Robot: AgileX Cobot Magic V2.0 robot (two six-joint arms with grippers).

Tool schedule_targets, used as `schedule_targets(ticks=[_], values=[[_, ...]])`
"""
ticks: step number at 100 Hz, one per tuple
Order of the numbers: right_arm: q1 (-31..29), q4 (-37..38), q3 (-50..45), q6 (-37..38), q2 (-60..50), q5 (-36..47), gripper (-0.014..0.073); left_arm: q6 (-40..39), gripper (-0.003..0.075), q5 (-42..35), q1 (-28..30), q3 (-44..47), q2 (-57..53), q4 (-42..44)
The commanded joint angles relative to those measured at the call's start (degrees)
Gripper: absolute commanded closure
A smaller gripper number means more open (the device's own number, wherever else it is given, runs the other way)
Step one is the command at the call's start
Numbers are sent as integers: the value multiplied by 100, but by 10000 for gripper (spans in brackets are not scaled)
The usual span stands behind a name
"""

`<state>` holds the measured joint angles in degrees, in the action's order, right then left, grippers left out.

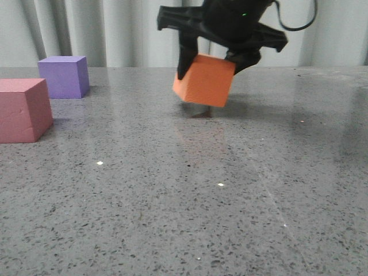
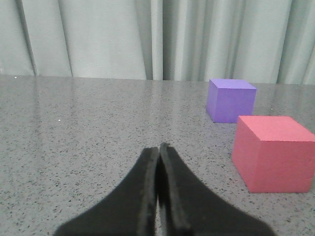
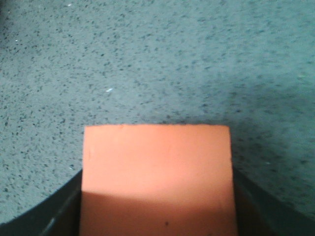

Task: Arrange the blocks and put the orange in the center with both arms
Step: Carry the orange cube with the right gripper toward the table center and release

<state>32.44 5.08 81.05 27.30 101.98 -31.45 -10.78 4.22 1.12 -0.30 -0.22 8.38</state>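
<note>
Desk (image 1: 172, 218): grey speckled stone, polished, bare across near foreground in front view. Faint orange reflection on surface under raised cube.

Pink-red cube (image 1: 23, 109): at left edge of front view, resting flat on desk, partly cut off by frame. Also seen from left wrist camera (image 2: 273, 152).

Purple cube (image 1: 64, 76): just behind pink-red cube, farther back, upright on desk, small gap between the two. Seen from left wrist camera as well (image 2: 230, 100).

Left tool (image 2: 158, 152): fingers pressed together, tips meeting, nothing between them. Pointed over bare desk, both cubes off to one side and apart from it. Not visible in front view.

Orange cube (image 1: 204, 80): mid-desk, toward far side, lifted clear of surface and tilted, one lower corner lowest. Shadow on desk below it. Well apart from pink-red and purple cubes.

Right tool (image 1: 210, 68): black, coming down from above, pinching orange cube on two opposite sides. Right wrist camera confirms: orange cube (image 3: 156, 177) filling space between fingers (image 3: 61, 211), speckled desk beyond.

Black cable (image 1: 299, 23): looping off right arm.

Pale pleated curtain (image 1: 115, 29): behind far edge of desk.
</note>
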Motion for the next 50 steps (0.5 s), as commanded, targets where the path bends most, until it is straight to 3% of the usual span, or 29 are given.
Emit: schedule_targets(ticks=[1,50], values=[[83,87,288,131,-165,251,284,-17,733,-524,3,314,-179,-46],[119,304,655,757,234,266,284,-17,733,-524,3,314,-179,-46]])
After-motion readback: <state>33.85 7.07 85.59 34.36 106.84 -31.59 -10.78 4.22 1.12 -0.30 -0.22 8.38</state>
